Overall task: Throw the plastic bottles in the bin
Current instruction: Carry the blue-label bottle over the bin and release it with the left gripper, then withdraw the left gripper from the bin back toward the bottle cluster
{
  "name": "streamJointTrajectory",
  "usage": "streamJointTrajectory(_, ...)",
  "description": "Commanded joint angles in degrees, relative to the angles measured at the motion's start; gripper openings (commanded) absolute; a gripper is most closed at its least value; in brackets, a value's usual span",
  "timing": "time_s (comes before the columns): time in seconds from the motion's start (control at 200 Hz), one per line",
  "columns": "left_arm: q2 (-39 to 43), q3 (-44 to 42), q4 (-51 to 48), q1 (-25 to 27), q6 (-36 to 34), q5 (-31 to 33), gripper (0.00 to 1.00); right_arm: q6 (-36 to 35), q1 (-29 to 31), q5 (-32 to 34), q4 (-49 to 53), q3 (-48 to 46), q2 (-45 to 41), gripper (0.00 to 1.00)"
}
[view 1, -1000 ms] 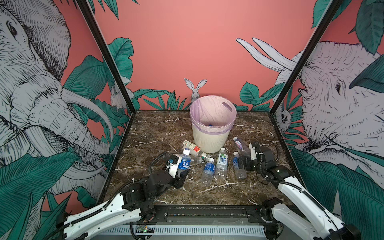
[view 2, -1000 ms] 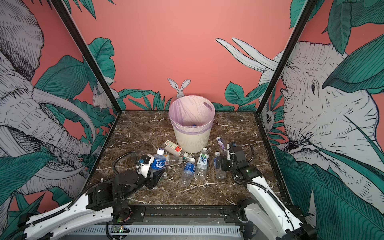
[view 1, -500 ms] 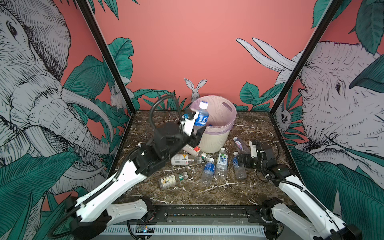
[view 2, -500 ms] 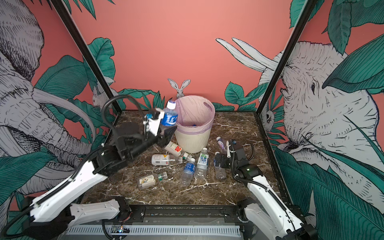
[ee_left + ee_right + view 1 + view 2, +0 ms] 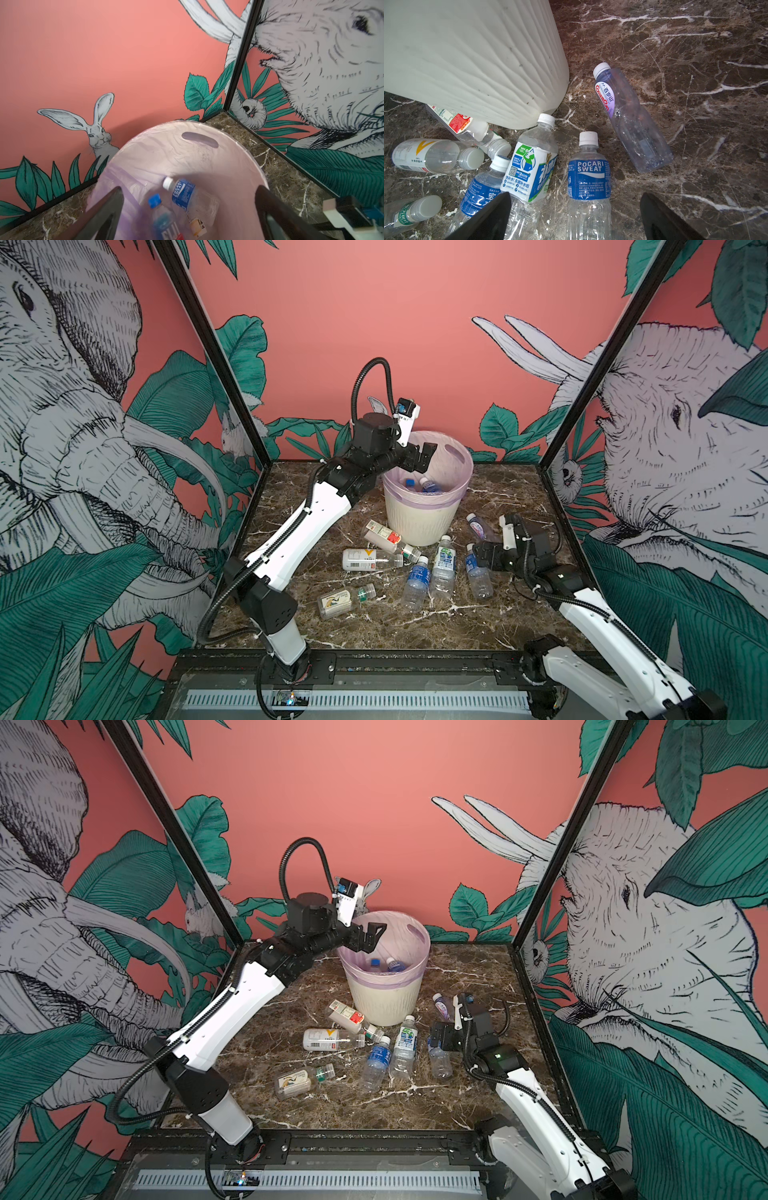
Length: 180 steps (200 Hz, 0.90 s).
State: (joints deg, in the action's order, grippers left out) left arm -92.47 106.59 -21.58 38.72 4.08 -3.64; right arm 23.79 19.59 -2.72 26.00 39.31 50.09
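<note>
Coral jungle-mural walls (image 5: pixel 415 323) enclose a dark marble floor (image 5: pixel 498 489).

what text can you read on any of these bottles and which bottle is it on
"POCARI SWEAT": blue-label bottle outside the bin
"POCARI SWEAT": white-capped bottle inside the bin
"FIJI": blue-capped bottle inside the bin
"Ganten": purple-label bottle
"快补水!东鹏补水啦": green-and-white-label bottle
The other labels are too small or blurred to read

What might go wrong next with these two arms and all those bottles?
1. The left gripper hangs open just over the rim of the bin; pulling back, it might snag the lilac bag or tip the bin.
2. The right gripper is open over the Pocari Sweat bottle, close beside the green-labelled bottle; closing could knock that neighbour, or the smooth bottle could slip.
</note>
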Motion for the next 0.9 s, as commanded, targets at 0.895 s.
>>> streamJointTrajectory(0.895,38.74,-35.58,-4.06,-1.38,0.73,11.15,1.00,-1.11,-0.26,-0.08,1.91,2.43,3.35,0.99)
